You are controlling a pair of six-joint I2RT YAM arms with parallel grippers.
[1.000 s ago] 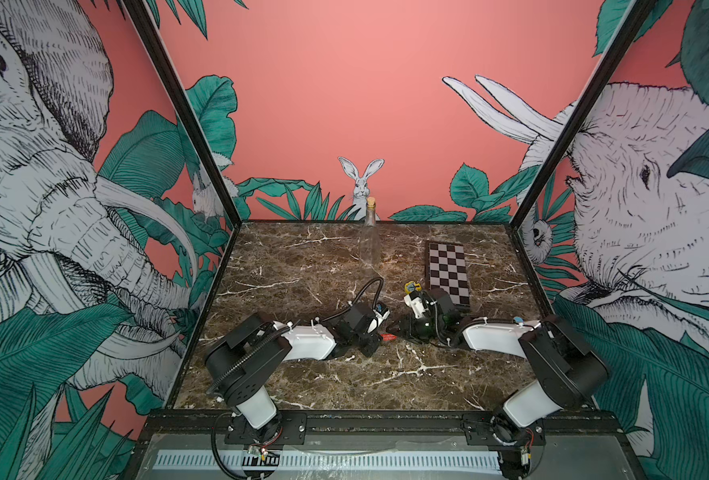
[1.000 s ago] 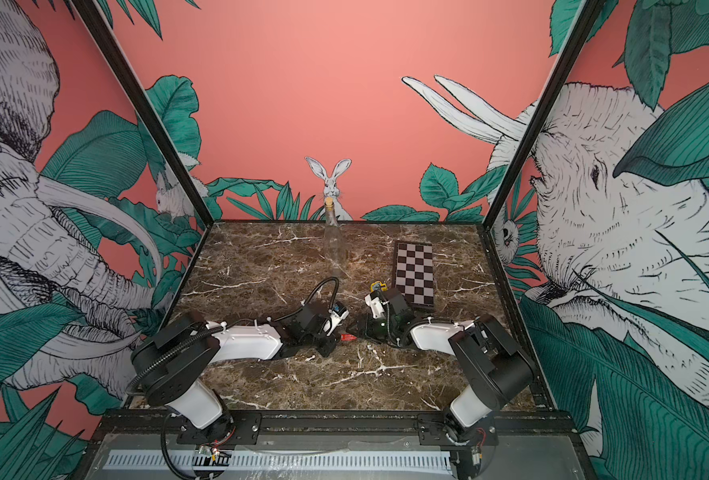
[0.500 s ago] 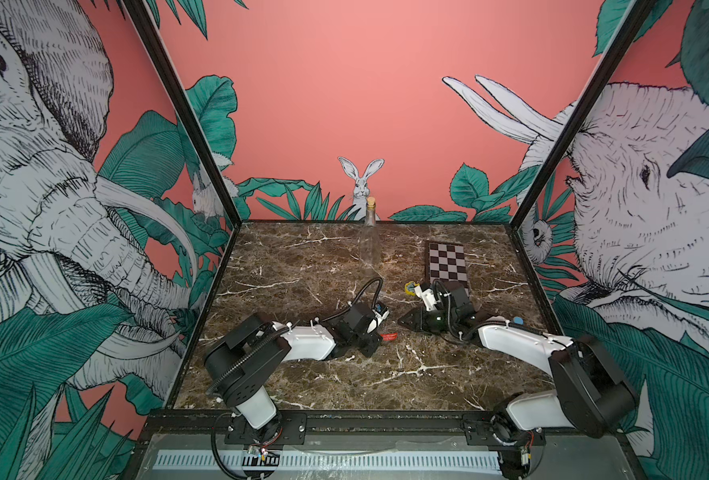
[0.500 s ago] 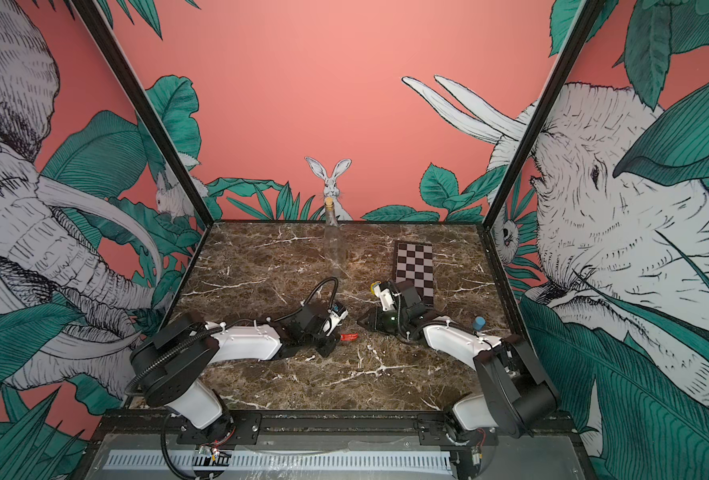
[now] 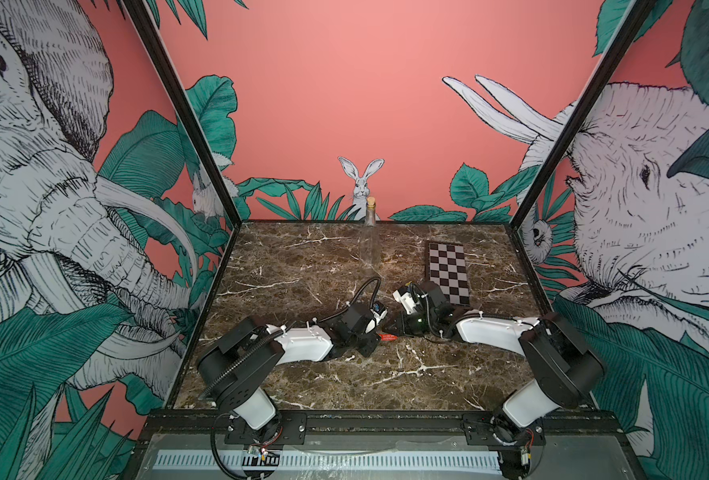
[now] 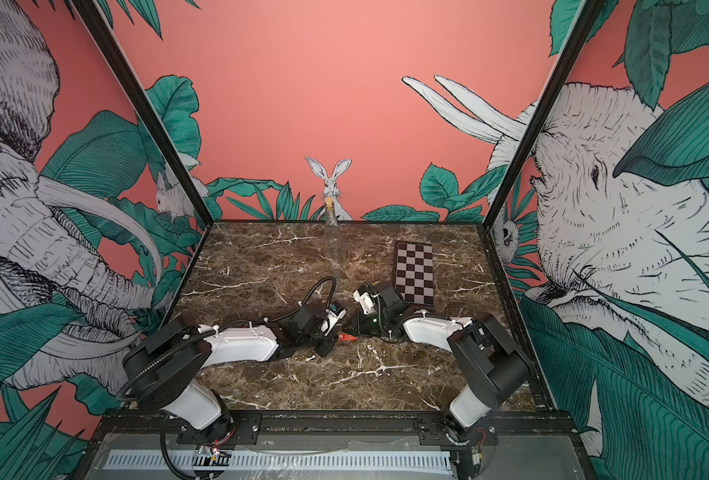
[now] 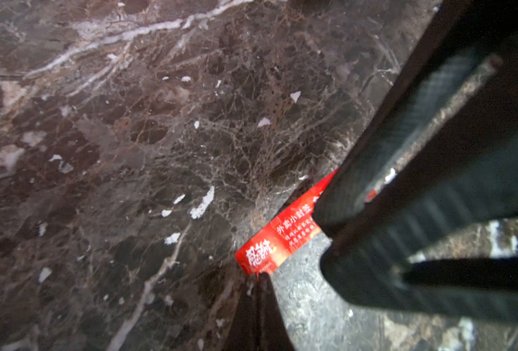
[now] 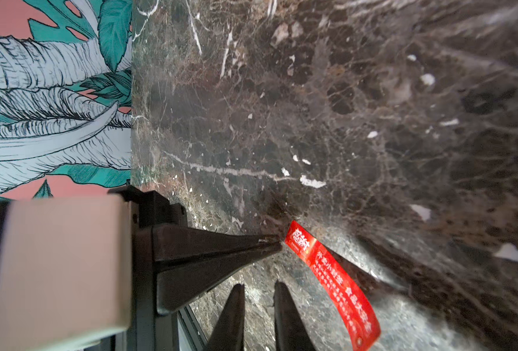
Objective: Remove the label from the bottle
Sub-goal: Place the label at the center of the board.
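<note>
left gripper [image 8: 274,244] closed, pinching label [image 8: 330,282] end | label off bottle [image 5: 369,245], between both grippers, front centre | bottle upright at back, well apart | right gripper [image 8: 258,287] fingers [image 8: 233,313] narrowly apart, empty, beside label | risk: adhesive label may cling to fingers and not drop

Both top views: high above the front edge of the table [image 5: 299,262], looking down and toward the back wall [image 5: 344,104]; far off, whole cell in frame. Nearly the same picture, shifted sideways; both take in the bottle [image 5: 369,245] and checkerboard [image 5: 448,270]. Left wrist view: right behind the left tool [image 7: 258,285], very low and close over the marble, facing the right tool [image 7: 321,237]. Right wrist view: just as low and close, facing the opposite way, toward the left tool and the elephant-print wall [image 8: 39,91]. Both wrist views share the red label [image 7: 279,237] and the marble around it.
</note>
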